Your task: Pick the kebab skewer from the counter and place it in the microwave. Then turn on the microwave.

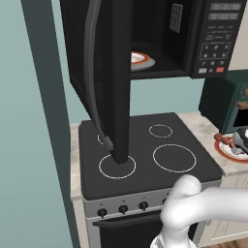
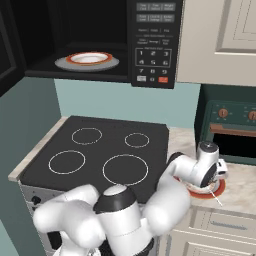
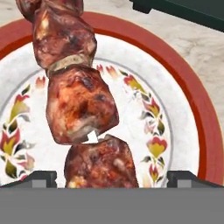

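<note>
The kebab skewer (image 3: 81, 105) lies on a red-rimmed plate (image 3: 183, 109) with a floral border, and that plate rests on the counter (image 2: 240, 185) right of the stovetop (image 2: 100, 150). My gripper (image 3: 111, 177) hangs directly over the meat, jaws spread fully wide, one fingertip to each side of a chunk, gripping nothing. Just behind the plate stands the dark green toaster oven (image 2: 230, 125). Above the stovetop the microwave (image 2: 152, 45) has its door (image 1: 104, 72) swung open; inside it sits a second red-rimmed plate (image 2: 89, 58) on the turntable, with nothing visible on it.
</note>
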{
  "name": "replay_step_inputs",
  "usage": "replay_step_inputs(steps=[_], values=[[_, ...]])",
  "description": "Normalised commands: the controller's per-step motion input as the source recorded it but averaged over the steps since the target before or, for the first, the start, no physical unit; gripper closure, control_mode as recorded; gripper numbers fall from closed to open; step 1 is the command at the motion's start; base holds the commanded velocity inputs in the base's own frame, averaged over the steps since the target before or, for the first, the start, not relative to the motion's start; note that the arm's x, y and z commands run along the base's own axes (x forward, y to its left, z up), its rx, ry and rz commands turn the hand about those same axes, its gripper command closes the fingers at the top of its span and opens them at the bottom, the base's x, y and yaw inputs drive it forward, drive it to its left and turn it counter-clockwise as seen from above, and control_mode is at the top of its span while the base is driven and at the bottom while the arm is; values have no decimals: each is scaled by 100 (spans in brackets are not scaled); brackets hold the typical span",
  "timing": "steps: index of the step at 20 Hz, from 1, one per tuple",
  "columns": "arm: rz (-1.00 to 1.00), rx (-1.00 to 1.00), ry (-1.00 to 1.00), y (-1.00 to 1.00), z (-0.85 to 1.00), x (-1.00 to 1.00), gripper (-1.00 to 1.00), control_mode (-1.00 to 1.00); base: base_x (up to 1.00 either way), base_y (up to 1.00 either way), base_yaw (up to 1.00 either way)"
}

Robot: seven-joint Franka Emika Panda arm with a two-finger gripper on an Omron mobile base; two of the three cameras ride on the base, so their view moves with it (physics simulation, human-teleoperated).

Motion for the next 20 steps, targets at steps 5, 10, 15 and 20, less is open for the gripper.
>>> replay_step_inputs(steps=[5, 10, 15, 20], values=[[0, 3, 2, -20, -18, 18, -100, -100, 0, 0, 0], [0, 2, 0, -12, -30, 6, 100, -100, 0, 0, 0], [2, 0, 4, 0, -19, -13, 100, -100, 0, 0, 0], [5, 0, -6, 0, -6, -21, 100, -100, 0, 0, 0]])
